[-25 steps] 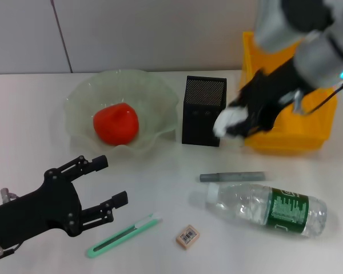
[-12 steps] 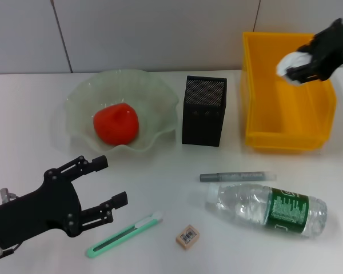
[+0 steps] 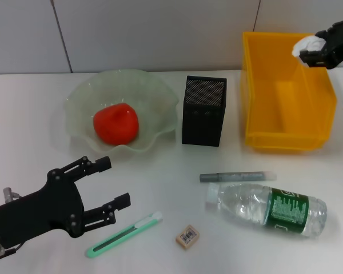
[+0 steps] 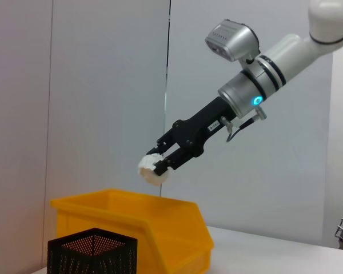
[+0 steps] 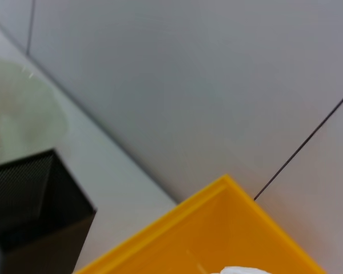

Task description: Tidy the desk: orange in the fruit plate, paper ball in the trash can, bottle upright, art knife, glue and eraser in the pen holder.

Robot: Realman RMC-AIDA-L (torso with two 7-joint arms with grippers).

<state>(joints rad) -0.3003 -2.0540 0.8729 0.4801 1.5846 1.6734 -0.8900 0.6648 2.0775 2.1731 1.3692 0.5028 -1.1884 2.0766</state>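
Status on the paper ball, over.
Right gripper letting go of paper ball, above yellow bin. Left gripper open, idle near art knife. Nothing blocking.

My right gripper (image 3: 313,50) sits at the upper right of the head frame, arm extended and raised, fingers letting go of a paper ball (image 3: 306,44). My left gripper (image 3: 106,185) rests at the lower left, fingers spread apart, holding nothing.

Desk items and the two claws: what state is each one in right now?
Orange: in fruit plate.
Paper ball: being let go above yellow bin.
Right claw: letting go of paper ball.
Left claw: open, holding nothing.
Bottle: lying down.
Art knife, glue, eraser: on desk.
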